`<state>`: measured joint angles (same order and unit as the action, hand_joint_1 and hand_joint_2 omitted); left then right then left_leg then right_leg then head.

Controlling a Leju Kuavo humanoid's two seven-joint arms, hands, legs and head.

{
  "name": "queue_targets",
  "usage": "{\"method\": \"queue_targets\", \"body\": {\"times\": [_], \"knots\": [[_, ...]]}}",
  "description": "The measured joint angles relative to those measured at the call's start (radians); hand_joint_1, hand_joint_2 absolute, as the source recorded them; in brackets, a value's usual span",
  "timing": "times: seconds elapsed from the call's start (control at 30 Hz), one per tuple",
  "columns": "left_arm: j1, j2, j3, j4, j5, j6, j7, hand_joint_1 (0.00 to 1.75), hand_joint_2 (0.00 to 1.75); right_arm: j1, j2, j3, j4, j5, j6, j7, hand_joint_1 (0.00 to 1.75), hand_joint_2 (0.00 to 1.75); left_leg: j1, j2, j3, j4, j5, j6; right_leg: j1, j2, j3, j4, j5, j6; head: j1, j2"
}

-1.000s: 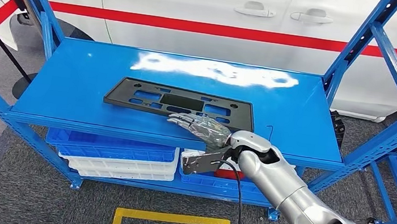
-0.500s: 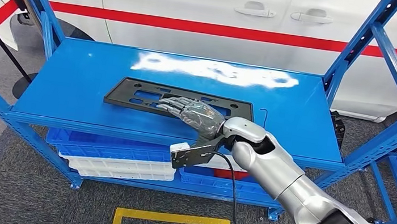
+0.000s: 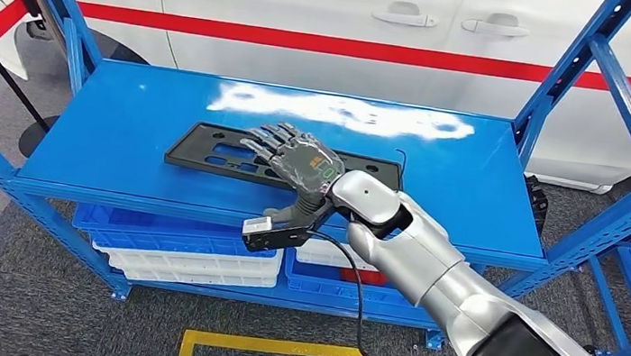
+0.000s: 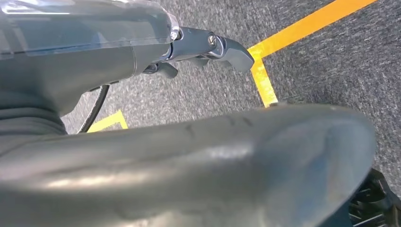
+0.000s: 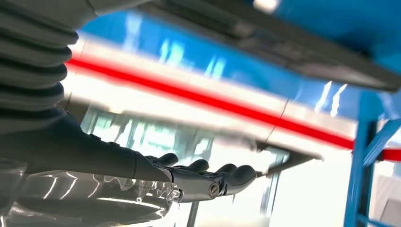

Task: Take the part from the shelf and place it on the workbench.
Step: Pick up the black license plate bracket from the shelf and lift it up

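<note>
A flat black plastic part (image 3: 206, 151) with several cut-outs lies on the blue shelf top (image 3: 119, 118), near its front middle. My right hand (image 3: 291, 159) hovers over the part's right half, fingers stretched out and apart, holding nothing. In the right wrist view the same hand (image 5: 189, 182) shows straight fingers, with a gap between them and the dark part (image 5: 283, 52). My left hand (image 4: 208, 45) hangs beside my body over the grey floor, fingers extended and holding nothing.
Blue shelf uprights (image 3: 580, 65) stand at both sides. Blue and white bins (image 3: 185, 248) fill the lower shelf. A white car is parked behind the rack and a red belt. A yellow floor marking (image 3: 273, 347) lies in front.
My right hand has moved up and to the left, from the shelf's front edge to over the black part. The part has not moved.
</note>
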<state>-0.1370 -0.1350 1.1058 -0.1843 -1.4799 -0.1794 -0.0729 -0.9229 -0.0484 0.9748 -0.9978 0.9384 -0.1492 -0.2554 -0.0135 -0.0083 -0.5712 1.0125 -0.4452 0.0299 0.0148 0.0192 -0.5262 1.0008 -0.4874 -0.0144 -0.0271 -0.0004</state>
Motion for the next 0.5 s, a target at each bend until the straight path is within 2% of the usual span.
{"method": "queue_targets", "body": {"times": [0.1,0.2,0.37,0.5], "knots": [[-0.010,-0.003,-0.014,0.000,-0.011,-0.002,0.005,0.00,0.00,-0.035,0.063,0.027,0.110,0.100,-0.101,0.027,0.00,0.00,0.000,0.000,0.000,0.000,0.000,0.000,0.000,0.000,0.000,0.000,0.000,0.000,0.000,0.000],[-0.019,-0.008,-0.025,0.000,-0.012,-0.003,0.008,0.00,0.00,-0.057,0.129,0.039,0.218,0.114,-0.171,0.029,0.00,0.00,0.000,-0.001,0.000,0.000,0.000,0.000,0.000,-0.001,0.000,0.000,0.000,0.000,0.000,0.000],[-0.025,-0.016,-0.033,0.000,-0.012,0.001,0.005,0.00,0.00,-0.071,0.207,0.042,0.348,0.092,-0.218,0.018,0.00,0.00,0.000,0.000,0.000,0.000,0.000,0.000,0.000,-0.001,0.000,0.000,0.000,0.000,0.000,0.000],[-0.029,-0.021,-0.039,0.000,-0.015,0.001,0.006,0.00,0.00,-0.071,0.239,0.042,0.422,0.082,-0.253,0.014,0.00,0.00,0.000,-0.001,0.000,0.000,0.000,0.000,0.000,-0.001,0.000,0.000,0.000,0.000,0.000,0.000]]}}
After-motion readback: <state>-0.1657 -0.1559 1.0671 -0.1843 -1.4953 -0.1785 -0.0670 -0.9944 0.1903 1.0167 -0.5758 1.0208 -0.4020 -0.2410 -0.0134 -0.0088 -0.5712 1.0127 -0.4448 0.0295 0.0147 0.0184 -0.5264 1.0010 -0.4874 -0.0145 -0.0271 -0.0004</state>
